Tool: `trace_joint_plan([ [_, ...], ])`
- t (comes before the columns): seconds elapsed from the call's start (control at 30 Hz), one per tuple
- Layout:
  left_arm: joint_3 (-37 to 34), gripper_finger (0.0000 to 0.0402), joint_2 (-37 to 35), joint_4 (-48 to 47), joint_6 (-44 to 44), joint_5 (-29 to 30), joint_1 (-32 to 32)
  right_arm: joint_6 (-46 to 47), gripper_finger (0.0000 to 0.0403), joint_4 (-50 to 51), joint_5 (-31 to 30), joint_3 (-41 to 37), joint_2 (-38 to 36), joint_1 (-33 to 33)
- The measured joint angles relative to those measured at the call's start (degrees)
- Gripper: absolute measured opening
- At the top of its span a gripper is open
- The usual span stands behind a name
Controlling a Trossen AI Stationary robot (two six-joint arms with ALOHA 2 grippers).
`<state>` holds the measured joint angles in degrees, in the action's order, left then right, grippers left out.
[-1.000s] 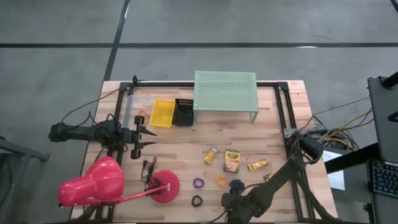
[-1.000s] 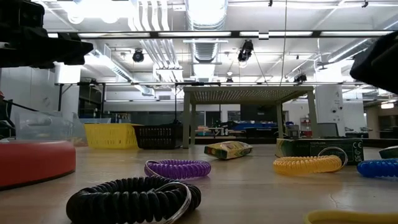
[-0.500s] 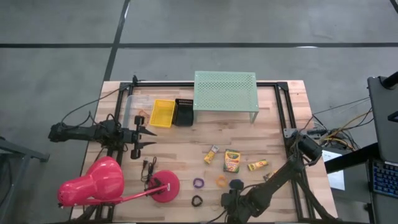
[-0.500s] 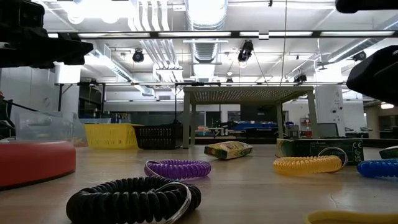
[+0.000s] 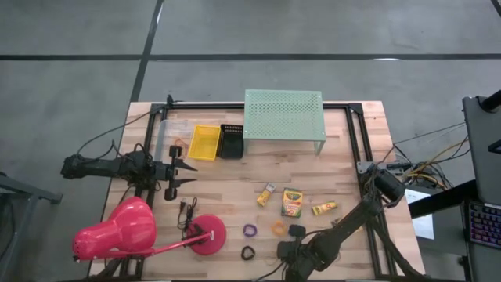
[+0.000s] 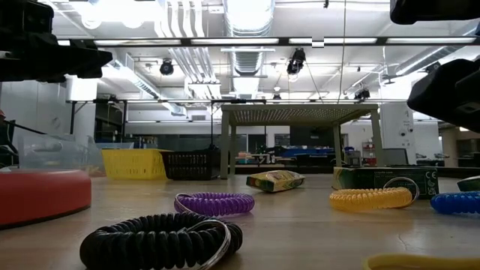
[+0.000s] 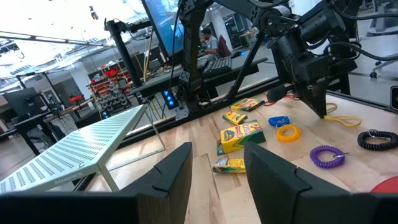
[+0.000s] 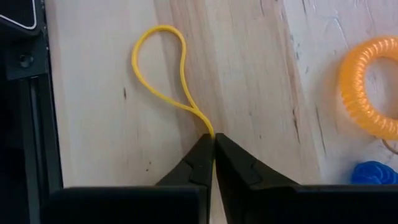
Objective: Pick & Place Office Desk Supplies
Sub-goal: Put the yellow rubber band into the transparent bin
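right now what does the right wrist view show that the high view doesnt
Only the right wrist view shows the right gripper shut on a thin yellow rubber band, pinched at the fingertips, its loop lying on the wood.

Only the high view shows the whole layout: the mint-green shelf, the pink lamp, the yellow bin, the crayon boxes, and the left gripper waiting at the table's left edge.

Both show the orange ring loop and the wooden table.

Wooden table (image 5: 227,192), crayon boxes (image 5: 291,203), coil loops (image 5: 250,230), pink lamp (image 5: 117,229), green shelf (image 5: 283,114), bins (image 5: 205,142)
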<state>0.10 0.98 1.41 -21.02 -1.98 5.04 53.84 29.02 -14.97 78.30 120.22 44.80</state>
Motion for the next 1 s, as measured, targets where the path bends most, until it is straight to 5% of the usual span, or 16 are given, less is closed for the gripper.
trace_joint_plan([
  [0.47,0.0,0.015,0.0,-0.01,0.02,0.0,0.01,-1.98,0.0011,4.27,-2.71,-0.2,-8.52,-0.04],
  [0.67,0.0,0.015,0.0,0.0,0.04,0.0,0.02,-3.53,0.0011,7.49,-15.67,-0.19,-14.21,0.0],
  [0.9,0.0,0.015,0.0,-0.02,0.06,0.0,0.02,-7.11,0.0011,7.72,-41.67,-0.15,-17.85,-0.5],
  [1.0,0.0,0.0149,0.0,0.0,0.06,0.0,0.0,-13.74,0.0011,7.87,-46.96,-0.15,-17.83,-1.93],
])
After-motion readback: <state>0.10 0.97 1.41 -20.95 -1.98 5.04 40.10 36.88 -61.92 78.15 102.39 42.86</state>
